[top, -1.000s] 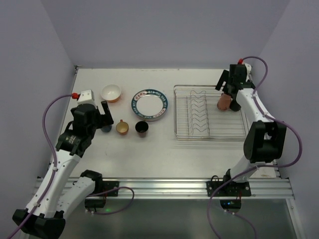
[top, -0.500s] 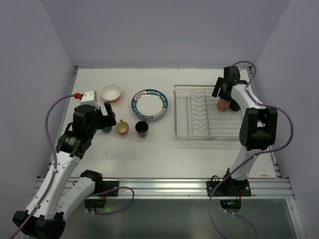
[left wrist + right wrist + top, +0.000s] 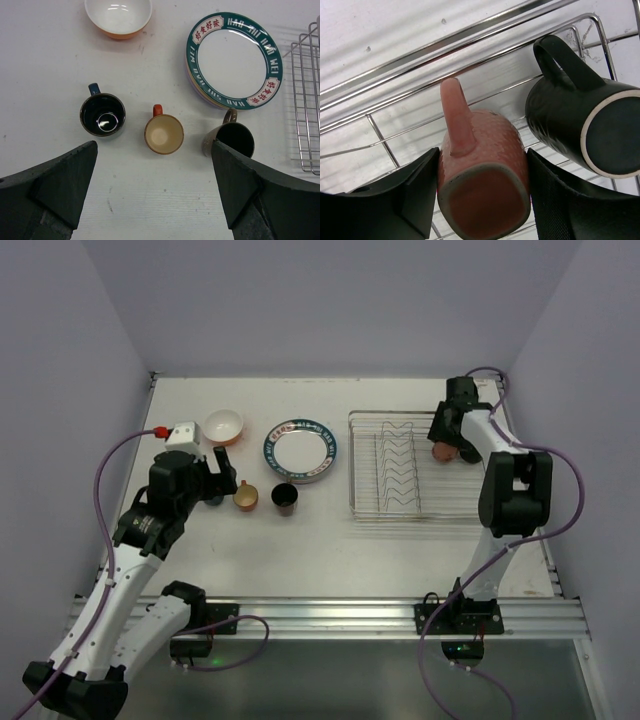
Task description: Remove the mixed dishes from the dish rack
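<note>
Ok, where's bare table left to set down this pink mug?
Broadest: the white table between its near edge and the three small mugs, running on before the silver wire rack. Narrower: between green-rimmed plate and rack. Crowded around mugs, plate and orange bowl.

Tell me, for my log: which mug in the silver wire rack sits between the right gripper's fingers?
The salmon-pink textured mug, base toward the camera; the black mug lies alongside, ungripped.
</note>
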Tool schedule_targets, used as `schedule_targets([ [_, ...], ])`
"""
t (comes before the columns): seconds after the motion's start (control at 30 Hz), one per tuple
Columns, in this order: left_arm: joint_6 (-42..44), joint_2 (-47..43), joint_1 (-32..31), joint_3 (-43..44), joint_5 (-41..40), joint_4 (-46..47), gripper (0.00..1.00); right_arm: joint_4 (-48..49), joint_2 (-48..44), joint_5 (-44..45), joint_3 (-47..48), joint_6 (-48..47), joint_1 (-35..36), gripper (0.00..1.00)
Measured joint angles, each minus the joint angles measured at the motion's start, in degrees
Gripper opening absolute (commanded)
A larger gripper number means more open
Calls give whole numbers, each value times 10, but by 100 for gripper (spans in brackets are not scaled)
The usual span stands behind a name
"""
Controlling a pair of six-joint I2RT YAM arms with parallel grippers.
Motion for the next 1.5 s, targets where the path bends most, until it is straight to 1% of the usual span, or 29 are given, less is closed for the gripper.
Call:
schedule_targets([
  [0.07,0,0,-1,0,0,0,100,0,-6,-1,-5,0,0,21],
  [0.1,0,0,-1,0,0,0,100,-1,-13,-2,-11,0,0,18],
  [0.17,0,0,-1,0,0,0,100,-3,-31,-3,-22,1,0,6],
  [0.3,0,1,-1,0,0,0,100,-8,-77,-16,-38,4,1,0],
  [0.43,0,1,-1,0,0,0,100,-10,-142,-40,-64,14,4,0],
  [0.53,2,-2,-3,0,23,3,100,0,-231,-91,-120,27,5,0],
  [0.57,6,-5,-4,-2,46,9,100,5,-261,-109,-138,32,5,0],
  [0.63,14,-17,-5,-9,101,25,100,23,-337,-172,-182,48,5,0],
  [0.7,17,-39,-5,-23,176,47,100,66,-414,-250,-233,77,6,0],
  [0.73,14,-52,-5,-32,215,65,100,107,-459,-307,-271,107,7,0],
  [0.77,11,-65,-5,-40,252,82,100,130,-486,-339,-295,128,9,0],
  [0.87,-20,-93,-10,-73,370,178,100,225,-564,-431,-377,215,31,0],
  [0.9,-29,-95,-14,-79,395,206,100,258,-582,-453,-401,246,43,0],
  [0.97,-64,-86,-40,-98,436,294,100,325,-611,-480,-450,317,77,0],
  [1.0,-79,-79,-63,-108,445,336,100,357,-622,-488,-473,351,94,0],
  [1.1,-99,-46,-164,-122,436,426,100,447,-654,-495,-536,457,137,0],
  [1.17,-101,-16,-227,-122,415,474,100,482,-678,-487,-563,510,163,0],
  [1.33,-88,43,-330,-123,358,564,100,529,-742,-441,-583,591,226,0],
  [1.47,-62,74,-381,-122,316,598,96,551,-772,-414,-587,627,249,0],
  [1.5,-57,82,-389,-118,309,603,93,557,-772,-412,-587,633,251,0],
])
